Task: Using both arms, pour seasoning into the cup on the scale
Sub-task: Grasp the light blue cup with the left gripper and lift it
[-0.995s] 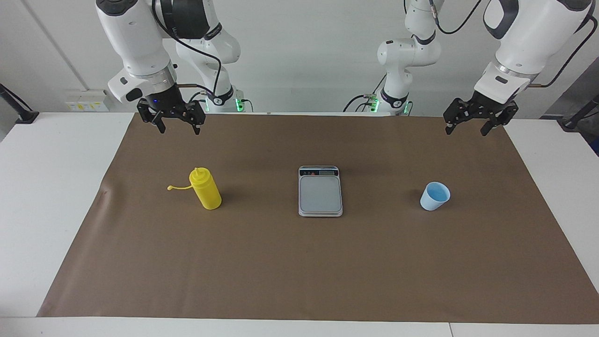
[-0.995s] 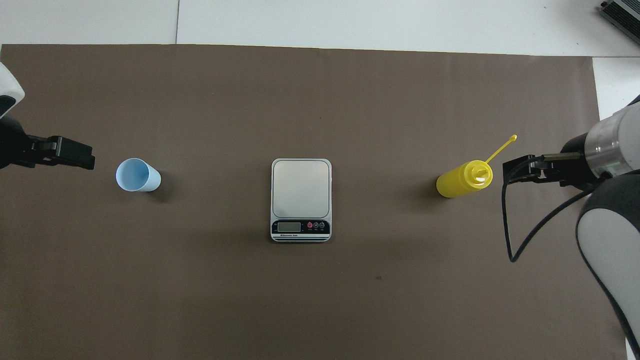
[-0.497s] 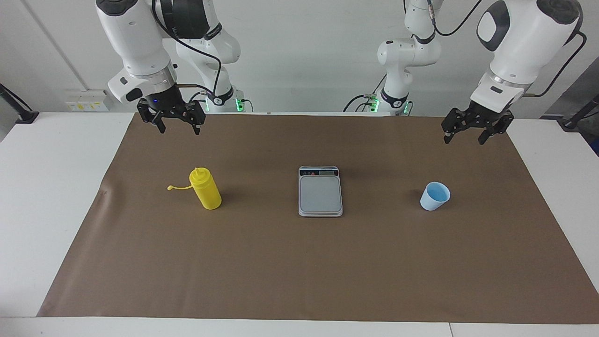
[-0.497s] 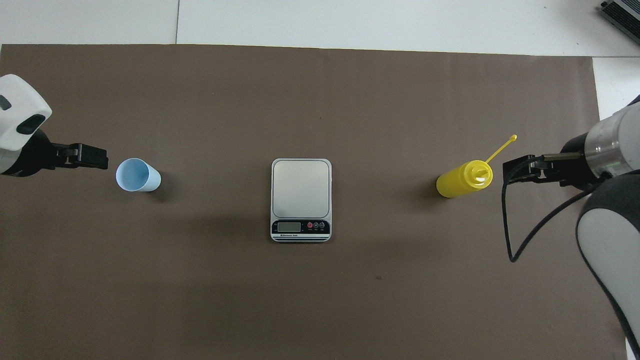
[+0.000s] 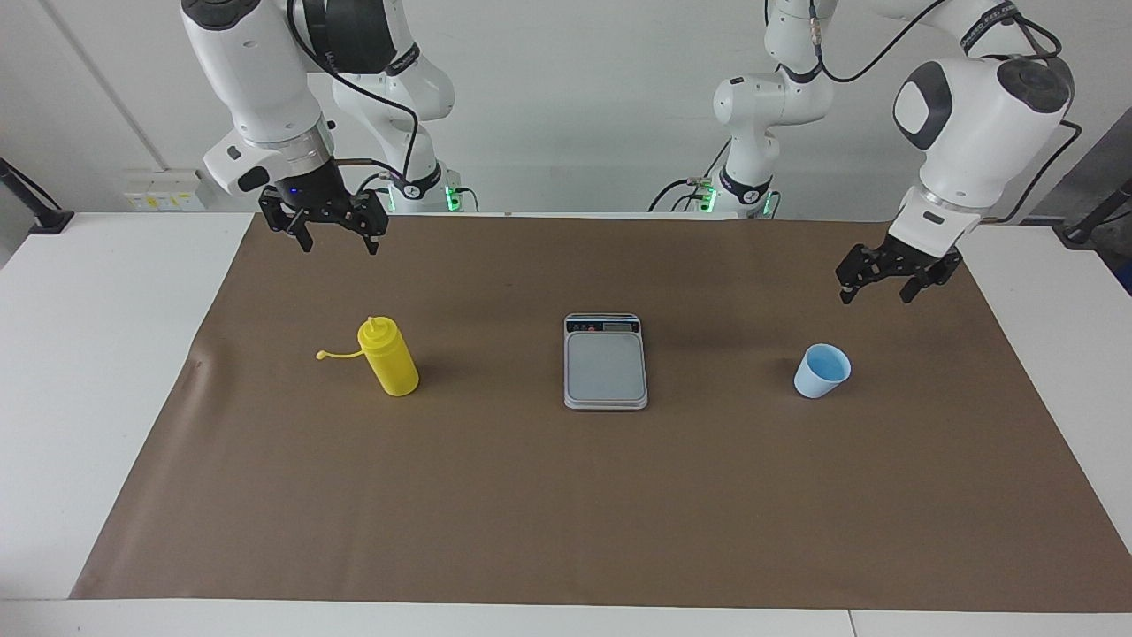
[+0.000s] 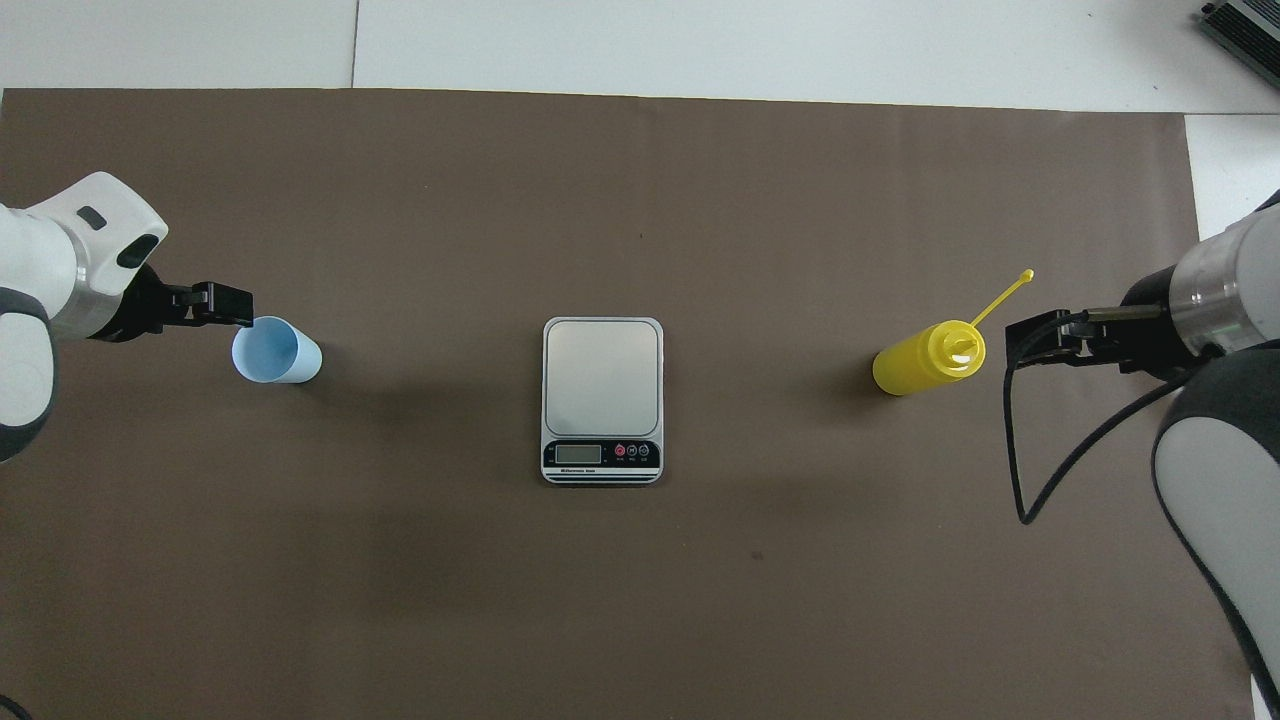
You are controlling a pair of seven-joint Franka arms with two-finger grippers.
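Left end effector (image 5: 871,285) open, raised, cup (image 5: 822,371) just below and ahead on tabletop (image 5: 531,495); likely light, thin, crushable, grip mid-wall gently; right end effector (image 5: 336,232) open, waiting above seasoning (image 5: 388,357).

Bright, even light; soft shadows; sharp

A white table (image 5: 106,372) carries a brown mat (image 5: 566,513). On it, the scale (image 5: 606,363) sits centre, the cup (image 5: 822,371) at nine o'clock, the seasoning (image 5: 388,356) at three.
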